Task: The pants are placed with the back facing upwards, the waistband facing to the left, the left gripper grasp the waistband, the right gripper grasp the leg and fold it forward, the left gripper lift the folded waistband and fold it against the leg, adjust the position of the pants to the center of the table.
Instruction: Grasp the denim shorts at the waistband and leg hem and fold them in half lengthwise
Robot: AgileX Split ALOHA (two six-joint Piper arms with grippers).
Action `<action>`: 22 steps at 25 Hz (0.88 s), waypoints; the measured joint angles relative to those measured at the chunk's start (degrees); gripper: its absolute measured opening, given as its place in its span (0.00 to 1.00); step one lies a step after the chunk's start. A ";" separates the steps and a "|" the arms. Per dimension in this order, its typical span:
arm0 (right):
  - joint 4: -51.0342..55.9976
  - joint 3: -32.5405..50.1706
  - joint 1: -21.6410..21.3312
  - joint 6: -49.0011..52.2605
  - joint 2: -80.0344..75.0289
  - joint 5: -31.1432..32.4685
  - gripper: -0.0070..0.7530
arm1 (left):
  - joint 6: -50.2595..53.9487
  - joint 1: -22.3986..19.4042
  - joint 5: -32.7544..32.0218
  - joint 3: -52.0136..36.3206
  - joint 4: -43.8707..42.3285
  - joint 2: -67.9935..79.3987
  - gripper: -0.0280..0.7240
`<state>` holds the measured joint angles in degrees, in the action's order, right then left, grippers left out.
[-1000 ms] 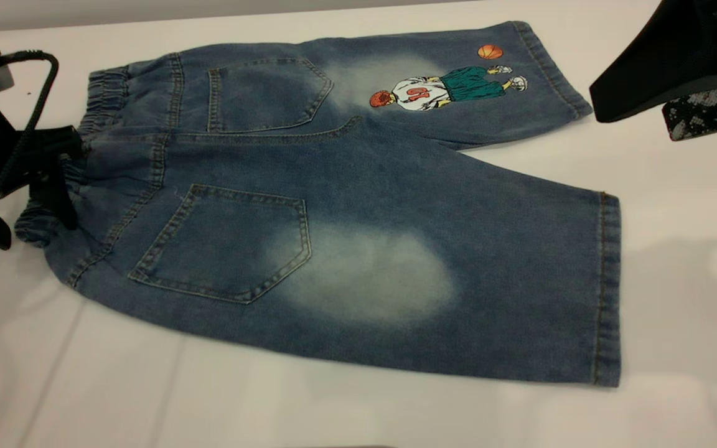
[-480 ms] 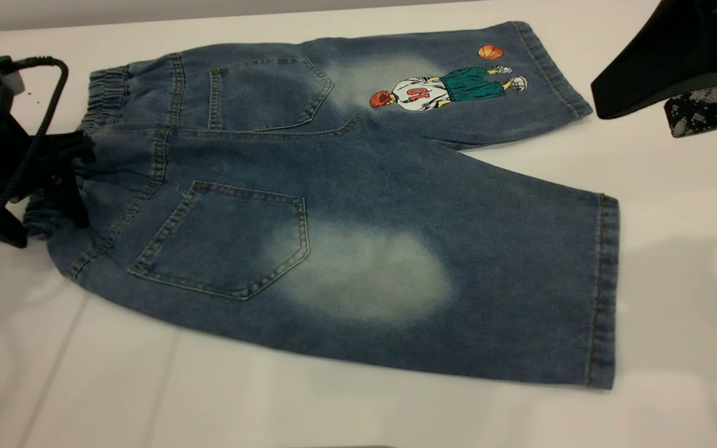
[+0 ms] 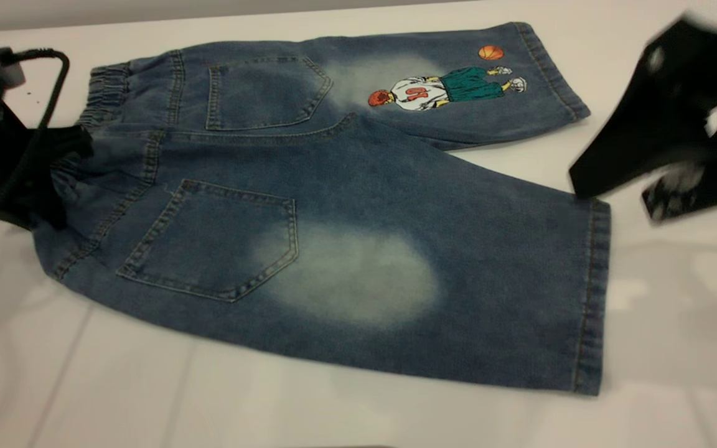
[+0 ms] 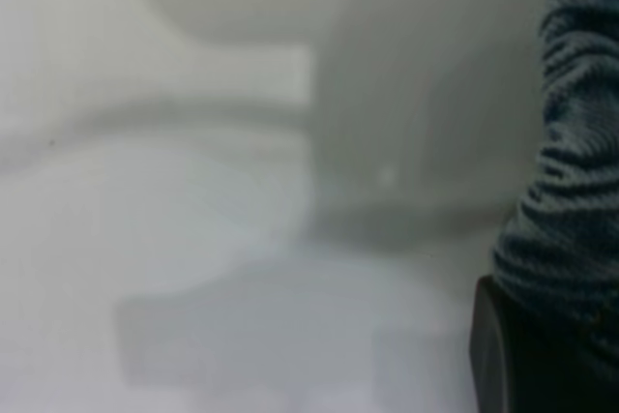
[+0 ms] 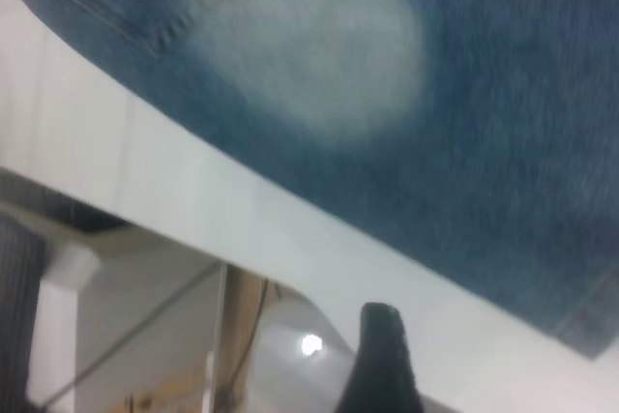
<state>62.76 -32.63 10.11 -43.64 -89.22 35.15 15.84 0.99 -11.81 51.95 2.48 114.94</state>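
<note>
Pants [image 3: 333, 205] flat on tabletop [image 3: 84, 386]; left claw [image 3: 53, 180] clenched on waistband [image 3: 103, 93] at left edge; right claw [image 3: 620, 199] spread, above leg [image 3: 489, 267] hem

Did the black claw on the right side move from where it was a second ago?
Yes. The right tool has come down and leftward, from beside the printed leg's hem to the plain leg's hem corner.

Ext cam high; wrist cams close, seemingly downward.
</note>
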 joint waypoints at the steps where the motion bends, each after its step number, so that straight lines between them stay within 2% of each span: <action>1: 0.00 -0.06 0.62 0.00 -2.07 0.00 0.64 | -0.59 0.38 -0.99 0.00 -0.04 -1.06 0.16; 8: 0.96 -0.35 5.38 0.45 -14.54 -3.67 0.64 | -4.35 3.28 -4.39 -0.05 -0.17 -4.92 0.16; 16: 2.40 -0.63 5.84 0.61 -21.96 -8.49 0.64 | -4.65 3.91 -5.03 -0.05 -0.17 -5.40 0.16; 22: 7.15 -0.94 5.86 -3.89 -25.98 -6.03 0.64 | -4.70 3.97 -4.99 -0.05 -0.17 -5.40 0.16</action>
<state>69.90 -33.57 15.98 -47.54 -115.20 29.13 11.14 4.95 -16.79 51.89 2.32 109.53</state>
